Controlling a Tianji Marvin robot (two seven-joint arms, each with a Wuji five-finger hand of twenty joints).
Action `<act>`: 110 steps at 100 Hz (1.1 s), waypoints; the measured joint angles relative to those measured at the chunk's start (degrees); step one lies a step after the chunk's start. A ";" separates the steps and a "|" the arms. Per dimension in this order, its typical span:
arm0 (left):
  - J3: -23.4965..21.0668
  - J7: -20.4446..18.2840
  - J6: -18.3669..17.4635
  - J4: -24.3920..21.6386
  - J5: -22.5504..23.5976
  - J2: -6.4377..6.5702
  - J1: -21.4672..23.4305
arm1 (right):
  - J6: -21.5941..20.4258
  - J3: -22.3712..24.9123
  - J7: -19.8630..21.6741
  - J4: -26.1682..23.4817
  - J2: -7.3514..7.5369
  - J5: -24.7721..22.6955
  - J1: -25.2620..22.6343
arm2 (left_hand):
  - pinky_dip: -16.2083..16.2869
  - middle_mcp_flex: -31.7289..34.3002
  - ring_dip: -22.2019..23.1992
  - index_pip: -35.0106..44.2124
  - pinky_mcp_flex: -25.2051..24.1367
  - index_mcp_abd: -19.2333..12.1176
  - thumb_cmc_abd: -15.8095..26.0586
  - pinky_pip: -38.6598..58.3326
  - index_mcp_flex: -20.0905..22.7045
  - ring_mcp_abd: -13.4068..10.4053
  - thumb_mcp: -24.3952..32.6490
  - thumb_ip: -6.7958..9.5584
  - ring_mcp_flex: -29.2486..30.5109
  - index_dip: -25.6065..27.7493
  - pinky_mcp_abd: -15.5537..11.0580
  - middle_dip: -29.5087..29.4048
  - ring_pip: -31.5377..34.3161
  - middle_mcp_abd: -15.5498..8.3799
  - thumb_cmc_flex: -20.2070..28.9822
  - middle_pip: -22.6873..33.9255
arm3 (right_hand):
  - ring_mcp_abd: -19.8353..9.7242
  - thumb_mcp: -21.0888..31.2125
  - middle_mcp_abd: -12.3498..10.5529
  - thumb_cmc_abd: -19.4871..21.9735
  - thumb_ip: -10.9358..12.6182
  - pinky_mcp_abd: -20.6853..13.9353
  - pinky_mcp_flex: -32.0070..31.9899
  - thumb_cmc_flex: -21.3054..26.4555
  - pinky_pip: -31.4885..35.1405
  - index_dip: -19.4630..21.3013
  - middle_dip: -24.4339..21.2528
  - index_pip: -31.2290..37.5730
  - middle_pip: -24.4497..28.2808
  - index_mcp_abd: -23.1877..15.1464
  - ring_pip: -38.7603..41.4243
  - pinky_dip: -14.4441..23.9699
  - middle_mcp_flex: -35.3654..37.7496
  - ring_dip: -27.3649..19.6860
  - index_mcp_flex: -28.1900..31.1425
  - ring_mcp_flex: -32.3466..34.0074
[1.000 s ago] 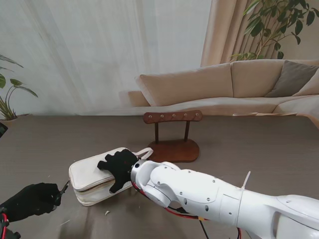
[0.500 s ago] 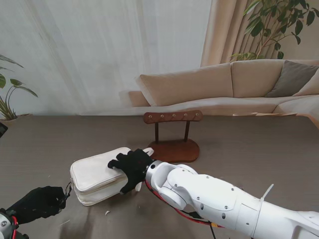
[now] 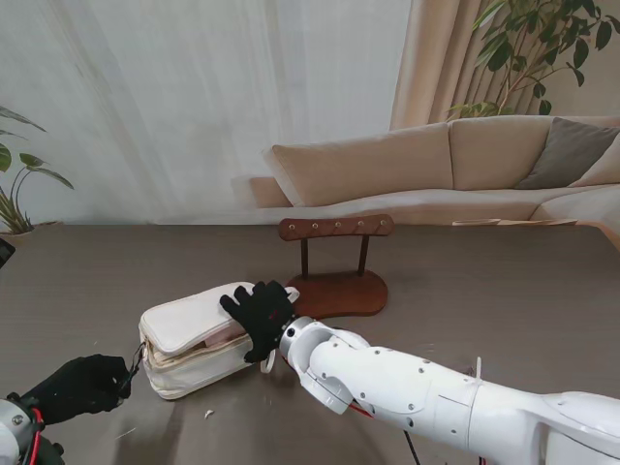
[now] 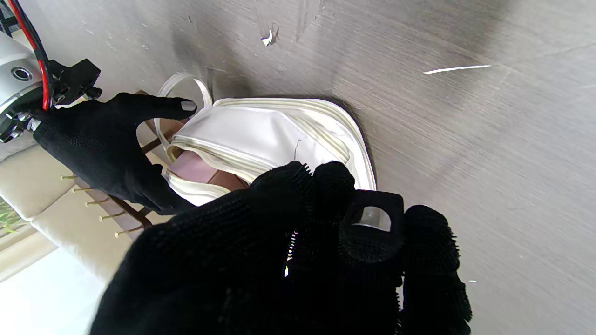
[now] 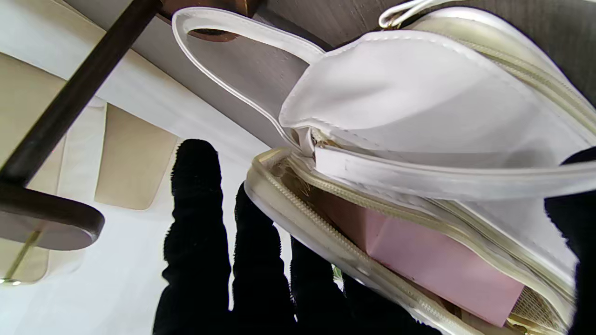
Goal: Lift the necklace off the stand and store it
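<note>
Pouch: white zippered faux-leather pouch lies on the grey-brown wood-grain table, left of centre, just nearer to me than the stand; its lid is lifted and a gap shows along the zip.
Stand: dark wooden T-bar jewellery stand with brass pegs sits mid-table on an oval base; no necklace can be made out on it.
Necklace: cannot be located in any view.
Right hand: black-gloved right hand lies over the pouch's right end, fingers spread; whether it grips the lid cannot be told.
Left hand: black-gloved left hand sits at the pouch's left corner near the table's near edge, fingertips pressed together on the small dark zipper pull.
Open room: bare table to the right of the stand and along the far edge.
Both wrist views: a pink box inside the opened pouch; white loop handle toward the stand.
</note>
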 measured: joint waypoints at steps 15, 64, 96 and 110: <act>0.35 0.21 0.33 0.11 -0.18 0.00 0.01 | 0.14 -1.61 -1.09 2.26 -1.60 0.22 1.36 | 0.00 0.00 0.00 0.00 -0.01 -0.01 0.00 0.00 0.00 0.01 -0.01 0.00 0.00 0.00 0.00 0.00 0.00 0.00 0.00 0.00 | -1.36 0.15 0.90 -3.02 0.00 -0.12 0.90 5.37 4.49 2.15 0.78 2.98 1.53 1.97 4.03 0.00 4.60 1.37 2.03 5.21; -0.76 1.15 0.49 -0.22 -1.17 -0.26 1.13 | 0.34 -0.54 -17.32 13.58 -8.26 3.35 -0.38 | 0.00 0.00 0.00 0.00 -0.02 -0.12 0.00 0.00 0.00 0.10 -0.13 0.00 0.00 0.00 0.01 -0.58 -0.12 0.00 0.00 0.00 | -6.81 9.99 -1.81 -18.95 -23.18 -4.56 1.05 12.19 30.36 -4.17 10.60 7.20 -0.36 -1.65 19.42 0.93 48.10 12.59 29.68 35.47; -1.83 1.67 -0.04 -0.72 -2.61 -0.58 2.00 | -4.05 3.53 -14.74 7.98 -5.28 5.13 -2.66 | 0.00 0.00 0.00 0.00 -0.04 -0.20 0.02 0.00 0.00 0.32 -0.59 0.00 0.00 0.00 0.09 -0.70 -0.76 0.00 0.05 0.00 | -7.99 22.20 -1.09 -18.86 -25.67 -4.56 1.10 15.64 40.20 7.86 23.27 7.21 9.53 0.62 59.83 11.11 52.10 28.59 30.40 41.24; -2.76 1.63 -0.83 -1.36 -3.18 -0.68 2.26 | -4.67 6.01 -14.94 4.52 -3.57 5.21 -5.07 | -0.01 0.00 0.00 0.00 -0.05 -0.32 0.02 0.00 0.01 0.34 -0.61 0.00 0.00 0.00 0.11 -0.72 -0.80 0.00 0.05 0.00 | -8.54 32.79 -2.77 -16.83 -24.72 -4.55 1.14 18.42 41.57 9.83 26.80 7.21 14.94 -0.87 66.87 12.75 55.30 31.88 34.10 43.29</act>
